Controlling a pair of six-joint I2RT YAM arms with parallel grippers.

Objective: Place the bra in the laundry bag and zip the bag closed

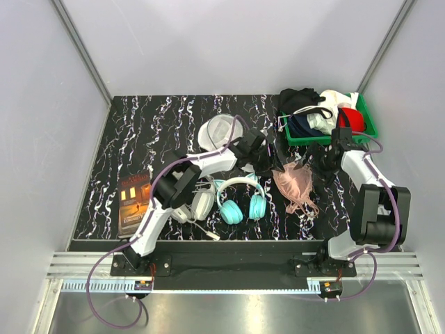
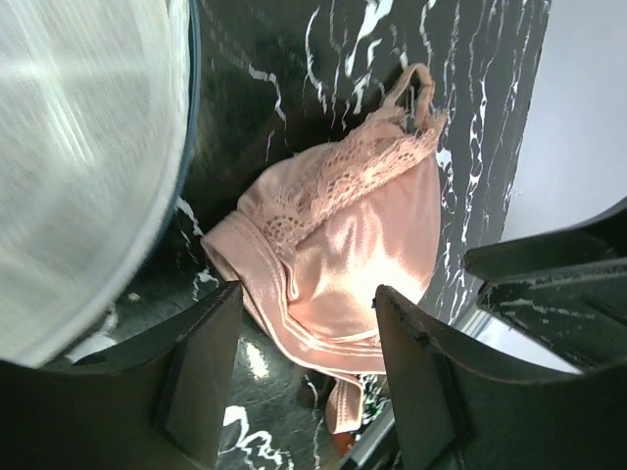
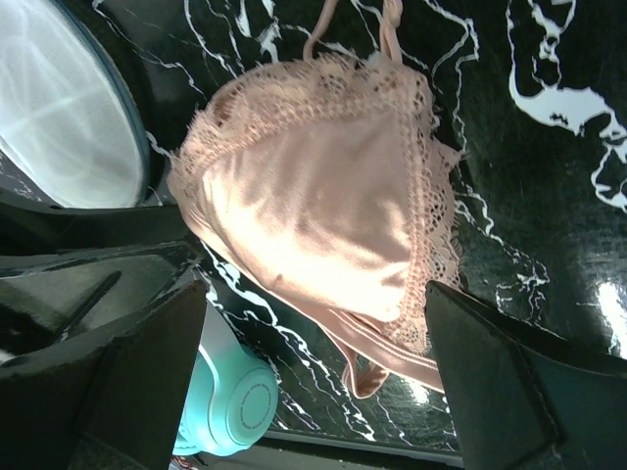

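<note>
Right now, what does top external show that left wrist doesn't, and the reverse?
Only top external: the green plastic bin of clothes at the far right, the teal headphones, the white-grey headphones and the dark-covered book.
Only left wrist: the lace trim on the pale pink satin bra.
Both: that bra lying on the black marbled table, with the white mesh laundry bag beside it, not touching.

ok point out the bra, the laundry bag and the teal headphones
bra (image 1: 295, 184), top view, on the cup fabric
laundry bag (image 1: 213, 132), top view, on its white mesh dome
teal headphones (image 1: 231, 212), top view, on an ear cup
</note>
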